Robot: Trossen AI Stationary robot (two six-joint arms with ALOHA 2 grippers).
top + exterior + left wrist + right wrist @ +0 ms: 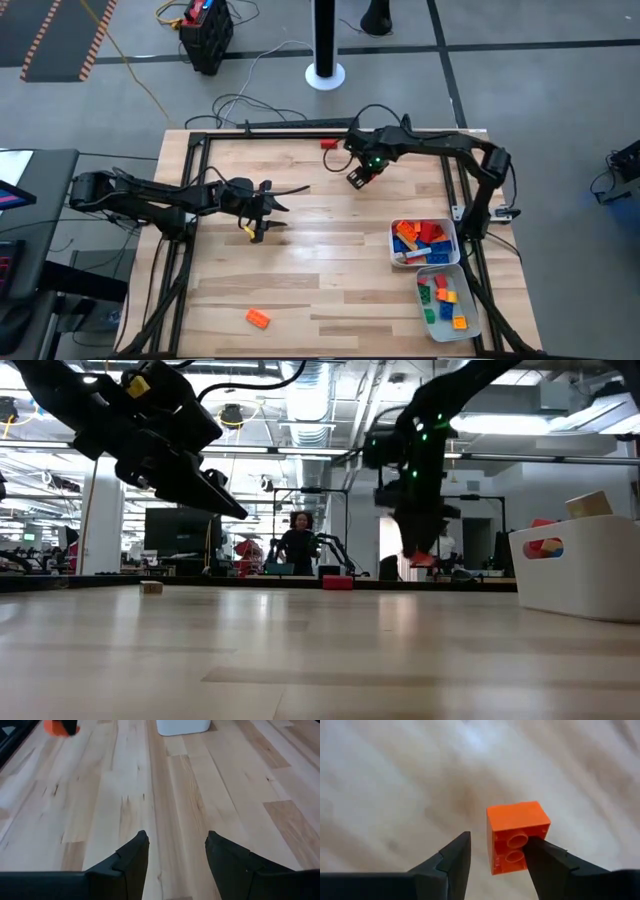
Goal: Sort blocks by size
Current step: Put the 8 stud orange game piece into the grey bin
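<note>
We see an orange block (517,836) between the right gripper's (496,851) parted fingers, touching one; rigid, light, slick, best pinched on flat sides. Left gripper (176,851) hangs released, empty.

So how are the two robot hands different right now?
The right gripper has a small orange block against one finger; the left gripper has nothing between its fingers. The right gripper is by the table's far edge, the left gripper nearer the middle. Both are dark two-finger grippers off the table.

Table (330,290): pale wood planks, smooth satin sheen. Orange block (517,835): glossy plastic. Trays (449,316): white plastic.
</note>
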